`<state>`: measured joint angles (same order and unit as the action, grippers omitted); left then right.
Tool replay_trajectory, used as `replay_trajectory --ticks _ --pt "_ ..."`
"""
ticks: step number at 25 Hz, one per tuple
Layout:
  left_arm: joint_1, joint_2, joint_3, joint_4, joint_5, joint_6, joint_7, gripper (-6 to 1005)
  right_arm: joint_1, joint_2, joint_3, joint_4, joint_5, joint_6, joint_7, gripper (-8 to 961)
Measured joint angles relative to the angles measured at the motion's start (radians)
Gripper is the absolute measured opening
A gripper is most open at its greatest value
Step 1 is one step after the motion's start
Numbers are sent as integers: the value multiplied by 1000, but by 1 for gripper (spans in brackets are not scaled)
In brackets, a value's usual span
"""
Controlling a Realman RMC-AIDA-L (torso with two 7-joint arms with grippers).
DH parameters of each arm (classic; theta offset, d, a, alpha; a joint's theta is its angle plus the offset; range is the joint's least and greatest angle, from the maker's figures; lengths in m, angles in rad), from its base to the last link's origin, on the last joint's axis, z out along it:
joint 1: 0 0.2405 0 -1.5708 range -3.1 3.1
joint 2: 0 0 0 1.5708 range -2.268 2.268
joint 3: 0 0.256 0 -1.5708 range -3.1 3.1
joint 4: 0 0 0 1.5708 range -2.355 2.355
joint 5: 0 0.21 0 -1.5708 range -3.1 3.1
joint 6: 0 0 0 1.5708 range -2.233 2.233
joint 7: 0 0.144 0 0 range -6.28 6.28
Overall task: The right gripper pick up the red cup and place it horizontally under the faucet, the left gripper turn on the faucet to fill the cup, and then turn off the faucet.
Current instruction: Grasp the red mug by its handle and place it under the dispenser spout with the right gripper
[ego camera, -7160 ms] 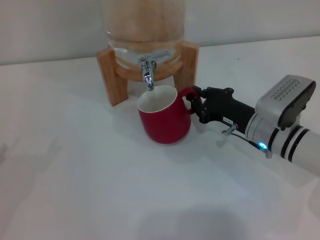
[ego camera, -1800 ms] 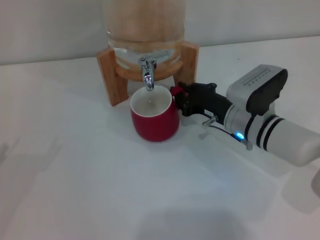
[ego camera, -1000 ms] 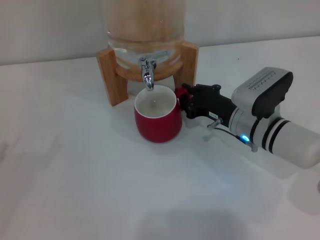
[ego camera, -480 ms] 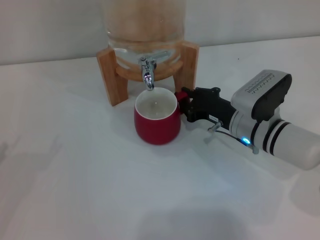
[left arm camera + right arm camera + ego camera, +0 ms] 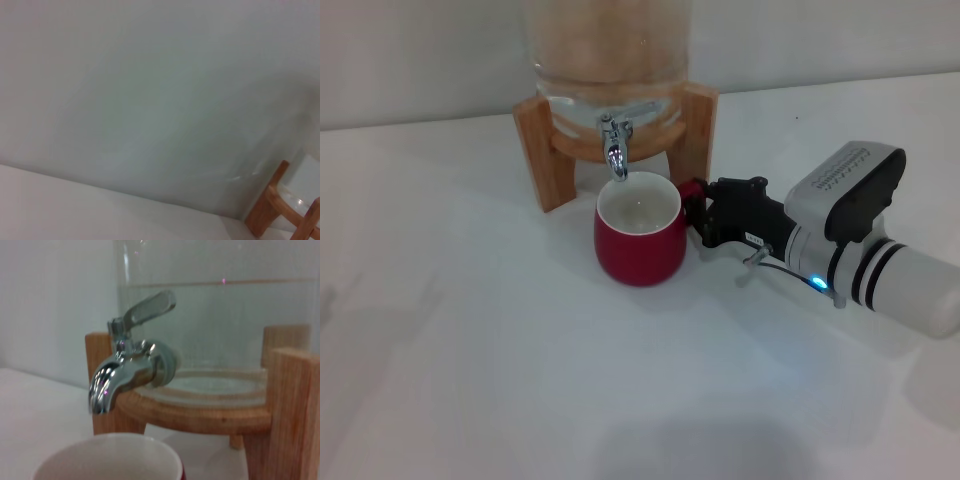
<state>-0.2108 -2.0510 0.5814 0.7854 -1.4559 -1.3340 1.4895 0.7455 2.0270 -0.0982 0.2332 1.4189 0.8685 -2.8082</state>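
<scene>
The red cup (image 5: pixel 639 240) stands upright on the white table (image 5: pixel 470 380), its white mouth directly below the chrome faucet (image 5: pixel 614 148) of the glass jar (image 5: pixel 605 50) on its wooden stand (image 5: pixel 542 150), so I judge the placing step all but done and the filling step next. That calls for the right gripper (image 5: pixel 701 212), at the cup's three o'clock with its black fingers clamped on the red handle, to let go and back away, and for the left gripper, out of every view, to reach the faucet's lever (image 5: pixel 149 307). The right arm (image 5: pixel 880 265) lies low and nearly level across the table, reaching in from four o'clock with its blue light lit.
</scene>
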Motion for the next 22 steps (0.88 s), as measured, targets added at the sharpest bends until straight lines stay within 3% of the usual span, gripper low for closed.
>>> replay_trajectory --ticks 22 --pt "-3 4 0 0 4 -4 -2 823 -13 -10 5 -13 -59 28 68 178"
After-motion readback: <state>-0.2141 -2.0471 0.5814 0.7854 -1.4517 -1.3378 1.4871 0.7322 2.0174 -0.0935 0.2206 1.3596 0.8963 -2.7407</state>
